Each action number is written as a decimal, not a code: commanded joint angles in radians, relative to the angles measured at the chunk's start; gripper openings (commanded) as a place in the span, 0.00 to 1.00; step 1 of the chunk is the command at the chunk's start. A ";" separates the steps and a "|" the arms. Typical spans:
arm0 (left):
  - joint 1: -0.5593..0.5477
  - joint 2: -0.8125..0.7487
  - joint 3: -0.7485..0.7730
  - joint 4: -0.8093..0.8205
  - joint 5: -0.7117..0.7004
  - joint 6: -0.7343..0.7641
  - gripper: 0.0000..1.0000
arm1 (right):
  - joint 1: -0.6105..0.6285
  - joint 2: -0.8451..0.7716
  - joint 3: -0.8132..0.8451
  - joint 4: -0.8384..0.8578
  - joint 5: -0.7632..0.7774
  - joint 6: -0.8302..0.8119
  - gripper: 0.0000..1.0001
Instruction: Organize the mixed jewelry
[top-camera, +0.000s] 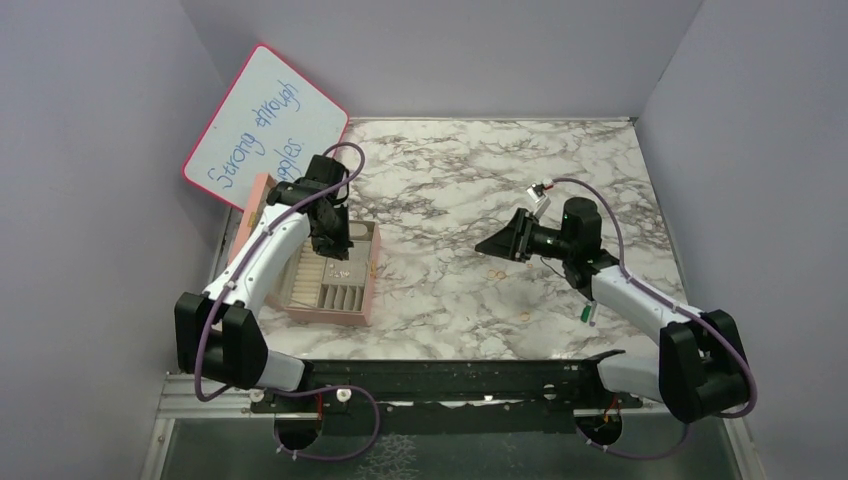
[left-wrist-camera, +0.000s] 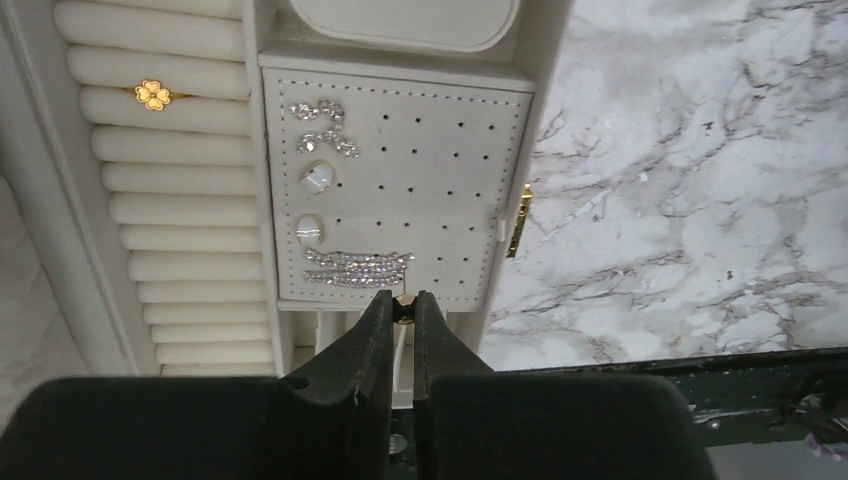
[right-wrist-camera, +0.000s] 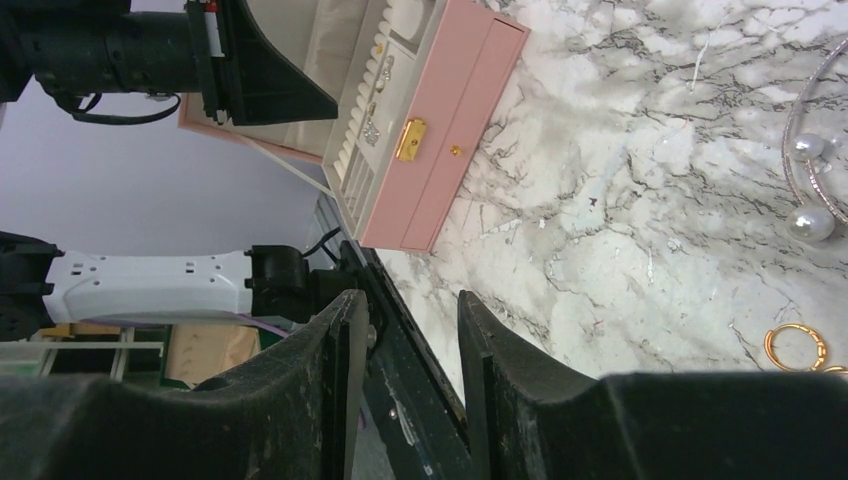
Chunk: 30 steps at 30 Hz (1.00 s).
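The left gripper (left-wrist-camera: 402, 312) is pinching a tiny gold piece (left-wrist-camera: 403, 304) between near-closed tips at the perforated panel (left-wrist-camera: 440, 180) of the pink jewelry box (right-wrist-camera: 450, 130), likely to seat it, while the right gripper (right-wrist-camera: 412, 330) is hovering wide and empty, well right of the box, near a loose gold ring (right-wrist-camera: 795, 346)

robot lab test booth, plain partition walls (top-camera: 80, 120), marble-print table (top-camera: 450, 160), handwritten whiteboard (top-camera: 265, 125)

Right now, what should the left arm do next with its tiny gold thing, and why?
Probably nudge the left arm forward, so its shut jaws bring the tiny gold piece over an empty hole in the earring pad. It sits at the pad's edge.
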 joint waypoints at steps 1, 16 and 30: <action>0.024 0.044 0.010 -0.050 -0.042 0.067 0.09 | 0.003 0.032 0.011 0.036 -0.031 -0.020 0.42; 0.036 0.120 0.039 -0.041 0.007 0.082 0.09 | 0.002 0.117 0.043 0.086 -0.058 -0.009 0.41; 0.036 0.131 -0.009 0.003 0.012 0.071 0.09 | 0.004 0.099 0.037 0.068 -0.043 -0.026 0.41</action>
